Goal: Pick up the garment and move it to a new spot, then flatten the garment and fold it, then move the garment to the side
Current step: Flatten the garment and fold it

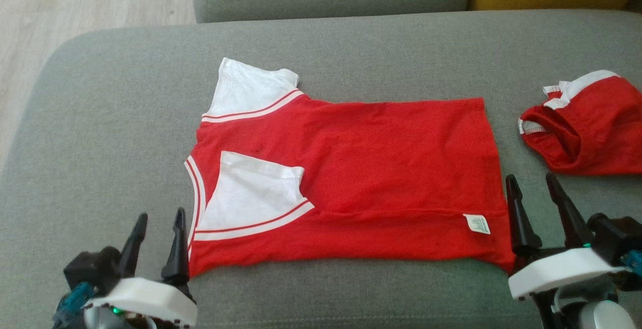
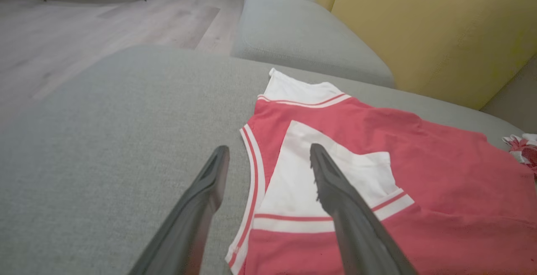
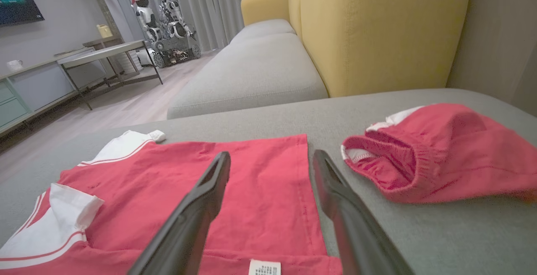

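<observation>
The red shirt [image 1: 381, 163] lies flat on the grey cushion [image 1: 100, 118]. Its near side is folded in, so one white sleeve [image 1: 253, 196] rests on top. The other white sleeve [image 1: 246, 91] sticks out. A small tag [image 1: 477, 223] shows near the hem.

Red T-shirt [image 1: 381, 168], white sleeves [image 1: 251, 196] edged with red-and-white stripes. Grey seat cushion [image 1: 110, 133], red shorts [image 1: 594, 133] with white trim, mustard-yellow backrest [image 3: 377, 32].

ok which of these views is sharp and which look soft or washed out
head view: even light, no glare, shirt crisp and deep red; left wrist view: soft and washed out, shirt pinkish, left tool blurred up close; right wrist view: sharper, reds pale
</observation>
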### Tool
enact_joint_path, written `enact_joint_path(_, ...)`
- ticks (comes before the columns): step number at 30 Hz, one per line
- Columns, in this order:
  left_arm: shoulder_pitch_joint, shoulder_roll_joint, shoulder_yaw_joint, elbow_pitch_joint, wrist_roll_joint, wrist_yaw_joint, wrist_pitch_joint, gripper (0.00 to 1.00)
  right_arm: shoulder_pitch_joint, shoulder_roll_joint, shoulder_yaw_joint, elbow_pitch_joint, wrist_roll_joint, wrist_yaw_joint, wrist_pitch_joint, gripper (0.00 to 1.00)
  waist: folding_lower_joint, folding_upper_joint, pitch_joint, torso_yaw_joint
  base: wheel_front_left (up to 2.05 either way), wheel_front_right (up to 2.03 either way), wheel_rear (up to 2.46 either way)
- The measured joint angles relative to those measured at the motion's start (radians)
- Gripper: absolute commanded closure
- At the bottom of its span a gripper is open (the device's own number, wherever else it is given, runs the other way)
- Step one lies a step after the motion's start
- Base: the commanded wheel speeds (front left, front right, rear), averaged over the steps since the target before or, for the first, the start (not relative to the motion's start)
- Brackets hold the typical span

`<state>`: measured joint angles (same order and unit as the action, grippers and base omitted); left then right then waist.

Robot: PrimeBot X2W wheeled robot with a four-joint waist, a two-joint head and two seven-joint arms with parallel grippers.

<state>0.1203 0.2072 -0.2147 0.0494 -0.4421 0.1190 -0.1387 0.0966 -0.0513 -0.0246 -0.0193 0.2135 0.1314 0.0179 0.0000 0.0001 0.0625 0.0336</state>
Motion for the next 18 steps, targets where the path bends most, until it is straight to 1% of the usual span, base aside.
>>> enact_joint_path(2, -0.007, 0.009, -0.002, -0.028, 0.022, 0.006, -0.014, 0.0, -0.003, -0.007, 0.008, -0.019, -0.006, 0.0, -0.002, 0.0, 0.0, 0.0, -0.009, 0.004, 0.0, 0.0, 0.0)
enact_joint_path(5, -0.015, 0.012, -0.006, -0.04, 0.029, 0.012, -0.013, 0.0, -0.002, -0.01, 0.009, -0.025, -0.011, 0.0, -0.002, 0.0, 0.0, 0.0, -0.015, 0.006, 0.0, 0.0, 0.0)
enact_joint_path(12, -0.041, 0.02, -0.017, -0.046, 0.037, 0.011, -0.011, 0.0, -0.001, -0.01, 0.009, -0.037, -0.011, 0.0, 0.0, 0.0, 0.0, 0.0, 0.005, 0.005, 0.0, 0.0, 0.0)
enact_joint_path(15, -0.098, 0.032, -0.03, -0.048, 0.038, -0.01, 0.004, 0.0, -0.006, -0.01, 0.007, -0.056, -0.011, 0.0, 0.0, 0.0, 0.0, 0.0, 0.031, 0.007, 0.0, 0.0, 0.0)
enact_joint_path(18, -0.208, 0.042, -0.03, -0.048, 0.037, -0.037, 0.02, 0.0, -0.035, -0.01, 0.001, -0.071, -0.011, 0.0, 0.0, 0.0, 0.0, 0.0, 0.071, 0.01, 0.0, 0.0, 0.0)
